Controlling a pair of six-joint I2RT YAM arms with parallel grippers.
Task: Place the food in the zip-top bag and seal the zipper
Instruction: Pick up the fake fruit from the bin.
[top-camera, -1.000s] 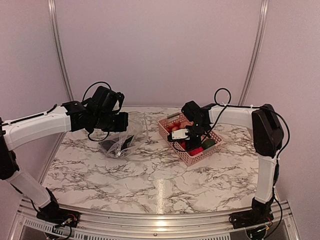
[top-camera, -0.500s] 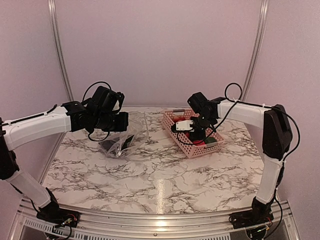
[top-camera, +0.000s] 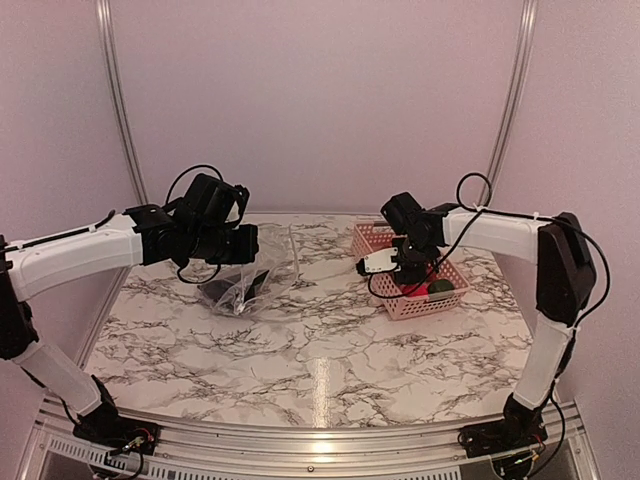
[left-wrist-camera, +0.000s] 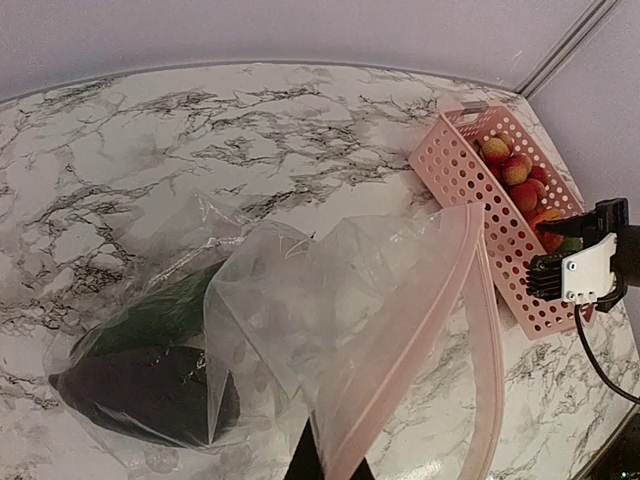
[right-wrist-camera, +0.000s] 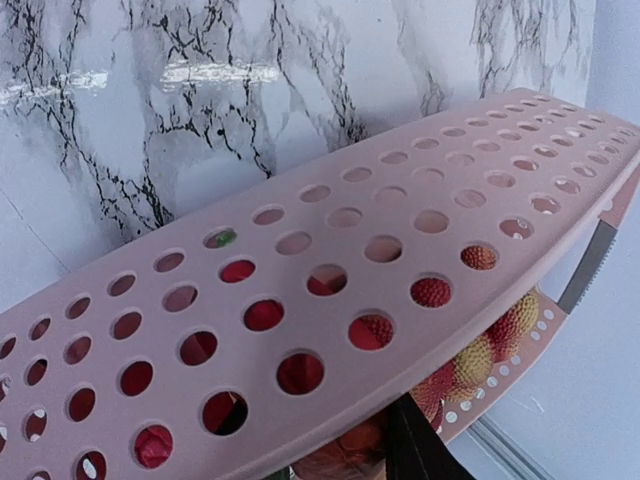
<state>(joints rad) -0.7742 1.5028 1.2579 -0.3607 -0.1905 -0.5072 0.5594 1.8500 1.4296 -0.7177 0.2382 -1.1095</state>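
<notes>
The clear zip-top bag lies at the left of the table with a dark eggplant and a green vegetable inside. My left gripper is shut on the bag's mouth edge and holds it raised; its fingertips show at the bottom of the left wrist view, beside the pinkish zipper. My right gripper is shut on a reddish piece of food in the pink basket. Small red-yellow fruits and red and green pieces lie in the basket. The basket wall fills the right wrist view.
The table is marbled white. Metal frame posts stand at the back left and back right. The basket sits near the table's right back corner. The right wrist's white camera block hangs by the basket.
My right gripper has moved to the right and the pink basket has shifted with it, away from the bag. The left arm and the bag have stayed still.
</notes>
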